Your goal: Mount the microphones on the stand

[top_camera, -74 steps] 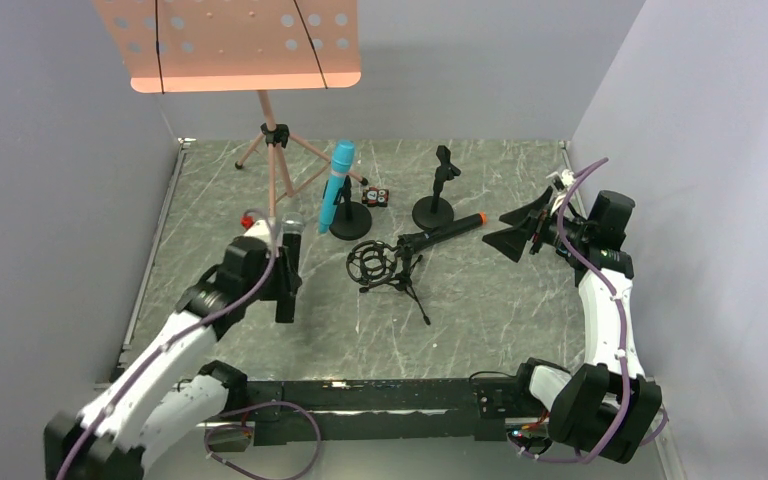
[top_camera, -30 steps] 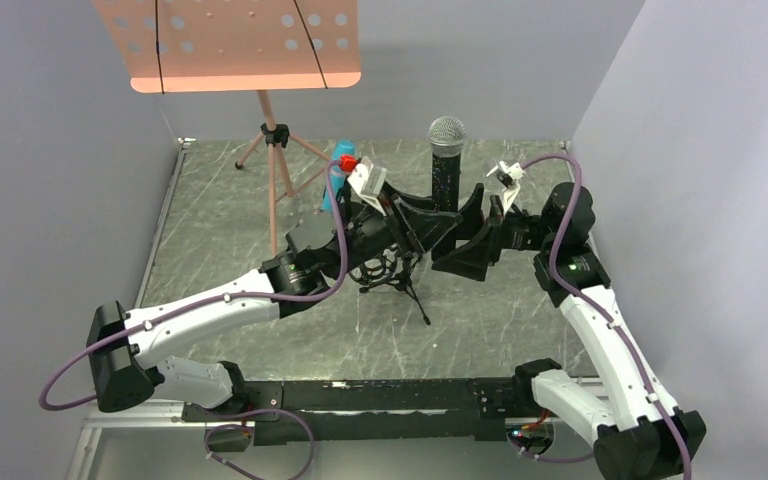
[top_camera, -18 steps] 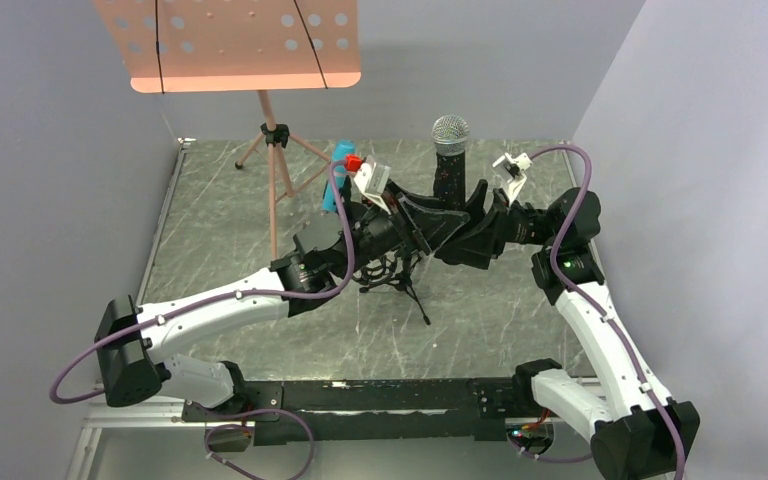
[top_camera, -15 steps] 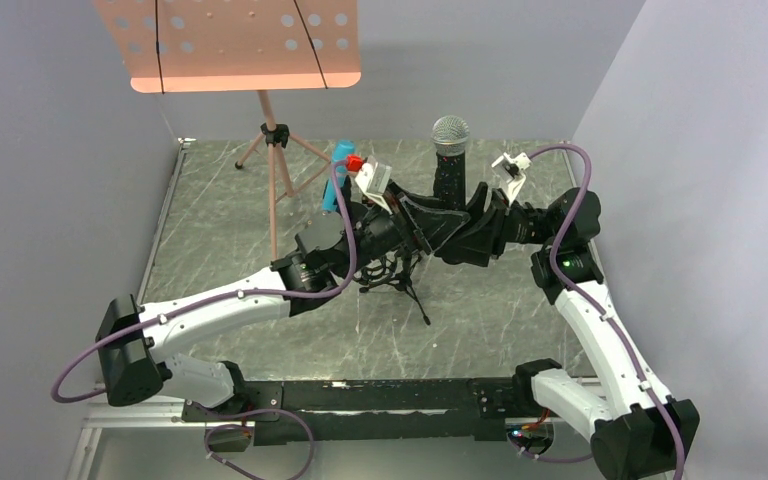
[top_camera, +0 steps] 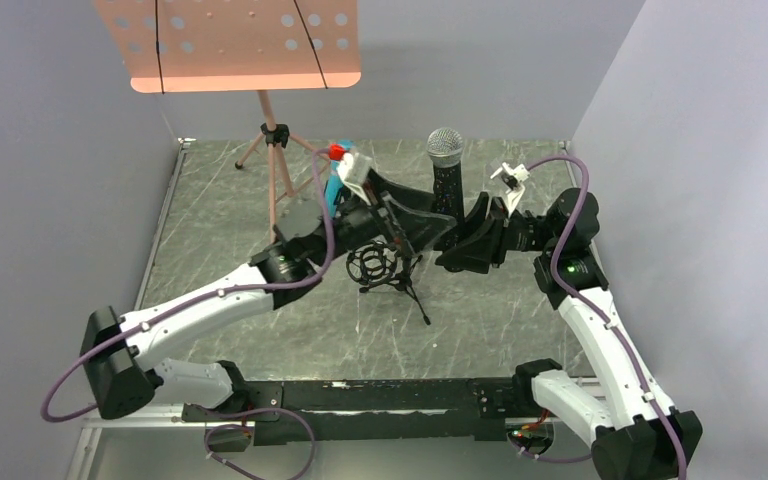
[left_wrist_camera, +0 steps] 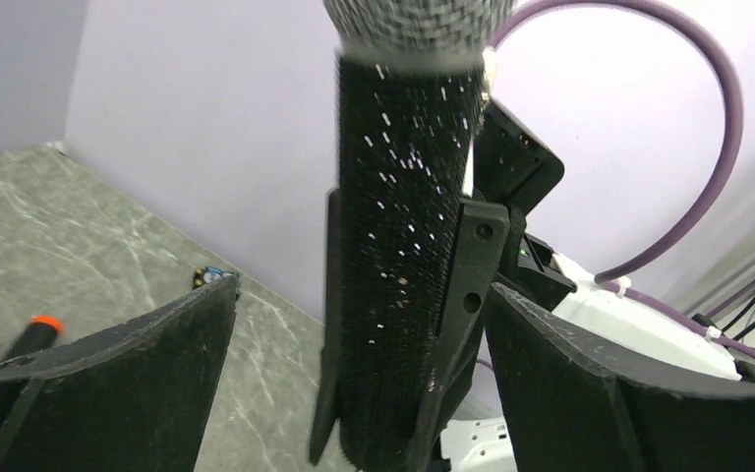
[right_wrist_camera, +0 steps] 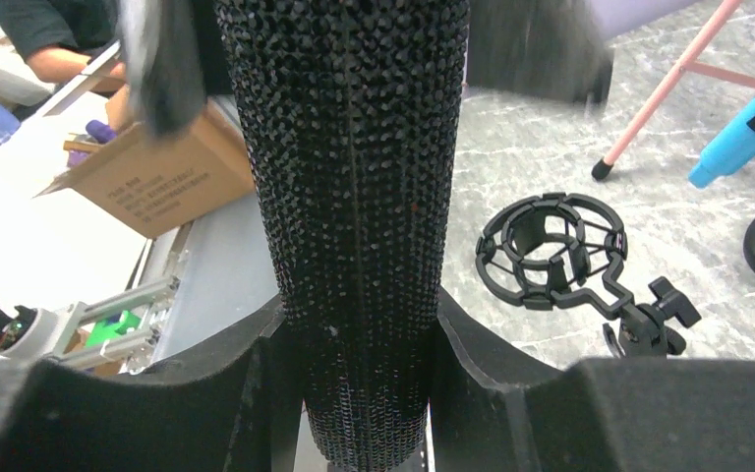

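Above the tabletop, the top view shows the black microphone upright at the back, with the left tool and right tool meeting at its body. Left wrist: that tool's fingers stand wide, clear of the handle. Right wrist: both fingers clamp it. The step looks like handing this microphone from the left tool to the right in mid-air. Next, the right tool must keep it plumb while the left withdraws straight.

High rear view over table, wrist cameras close on shared microphone
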Action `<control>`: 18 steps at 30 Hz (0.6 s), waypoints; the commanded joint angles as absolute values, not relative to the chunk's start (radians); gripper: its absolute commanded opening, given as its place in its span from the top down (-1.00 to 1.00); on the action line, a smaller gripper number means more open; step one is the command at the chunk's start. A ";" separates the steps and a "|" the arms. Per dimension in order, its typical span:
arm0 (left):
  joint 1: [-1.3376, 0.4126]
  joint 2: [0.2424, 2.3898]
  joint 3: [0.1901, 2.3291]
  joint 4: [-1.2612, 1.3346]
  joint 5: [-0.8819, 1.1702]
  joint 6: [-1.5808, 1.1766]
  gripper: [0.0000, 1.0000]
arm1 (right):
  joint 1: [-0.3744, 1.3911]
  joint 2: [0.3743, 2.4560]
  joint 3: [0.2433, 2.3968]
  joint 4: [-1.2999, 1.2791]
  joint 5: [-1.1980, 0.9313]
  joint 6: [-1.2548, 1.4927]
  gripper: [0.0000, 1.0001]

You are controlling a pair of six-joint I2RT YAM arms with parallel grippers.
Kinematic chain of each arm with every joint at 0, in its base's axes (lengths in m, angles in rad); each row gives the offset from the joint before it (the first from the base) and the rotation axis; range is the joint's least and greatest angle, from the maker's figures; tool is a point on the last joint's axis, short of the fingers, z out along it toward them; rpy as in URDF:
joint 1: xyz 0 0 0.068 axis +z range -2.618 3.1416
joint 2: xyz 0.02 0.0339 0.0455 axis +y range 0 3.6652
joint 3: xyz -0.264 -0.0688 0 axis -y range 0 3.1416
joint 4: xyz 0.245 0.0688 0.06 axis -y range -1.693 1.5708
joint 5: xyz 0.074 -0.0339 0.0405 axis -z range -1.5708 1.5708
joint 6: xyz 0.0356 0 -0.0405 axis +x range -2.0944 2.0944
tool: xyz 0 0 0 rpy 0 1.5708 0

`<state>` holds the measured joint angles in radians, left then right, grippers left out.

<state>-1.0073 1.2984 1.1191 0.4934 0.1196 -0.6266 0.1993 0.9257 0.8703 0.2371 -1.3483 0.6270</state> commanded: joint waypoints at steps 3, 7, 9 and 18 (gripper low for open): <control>-0.861 1.162 1.113 0.440 0.407 -0.632 -0.99 | 0.195 0.886 0.910 0.046 -1.369 0.401 0.88; -0.835 1.210 1.227 0.341 0.558 -0.582 -0.99 | 0.199 0.895 0.912 0.031 -1.381 0.378 0.88; -0.831 1.255 1.301 0.300 0.607 -0.573 -0.99 | 0.198 0.905 0.919 0.028 -1.389 0.374 0.88; -0.832 1.428 1.509 0.154 0.624 -0.549 -0.81 | 0.202 0.912 0.916 0.019 -1.400 0.365 0.88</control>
<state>-0.8280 1.3834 1.4315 0.2474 0.5880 -0.5842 0.1967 0.9180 0.8841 -0.0013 -1.3712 0.3843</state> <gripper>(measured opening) 0.915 0.449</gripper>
